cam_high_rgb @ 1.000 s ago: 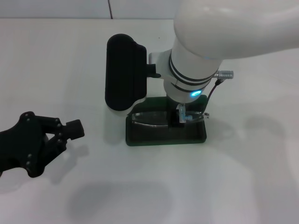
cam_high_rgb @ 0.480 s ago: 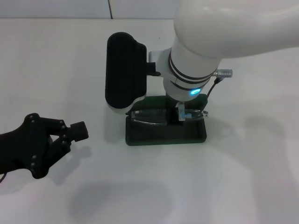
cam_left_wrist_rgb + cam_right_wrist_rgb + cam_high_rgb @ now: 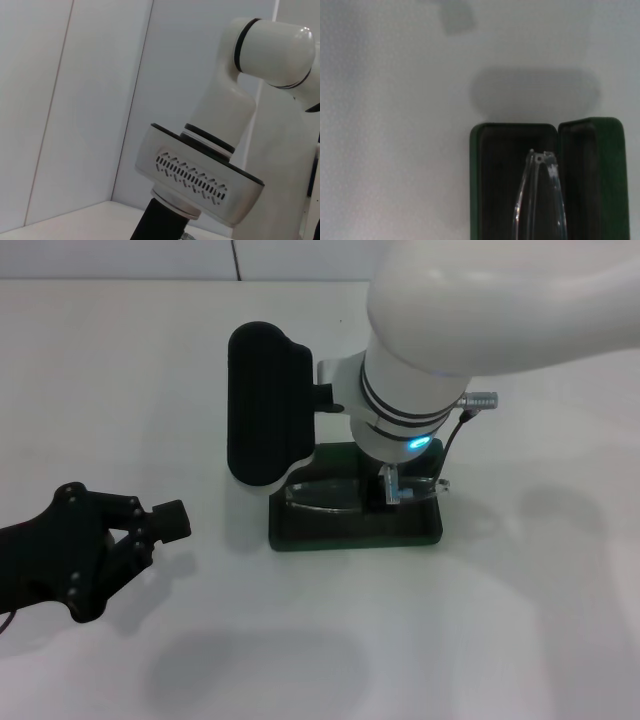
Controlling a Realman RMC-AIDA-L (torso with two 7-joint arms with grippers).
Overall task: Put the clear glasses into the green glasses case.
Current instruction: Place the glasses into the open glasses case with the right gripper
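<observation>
Over the open green glasses case (image 3: pixel 355 525), right end effector (image 3: pixel 388 488) clamped on clear glasses (image 3: pixel 325 495), frame just above the felt, inside the rim. Left end effector (image 3: pixel 165 522) idle, fingers pinched together, well apart above bare tabletop (image 3: pixel 120 380).

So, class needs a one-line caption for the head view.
Right gripper holds clear glasses in open green glasses case; left gripper idle.

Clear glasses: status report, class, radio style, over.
Right gripper over open green glasses case. Clear glasses inside. Left gripper idle above table.
</observation>
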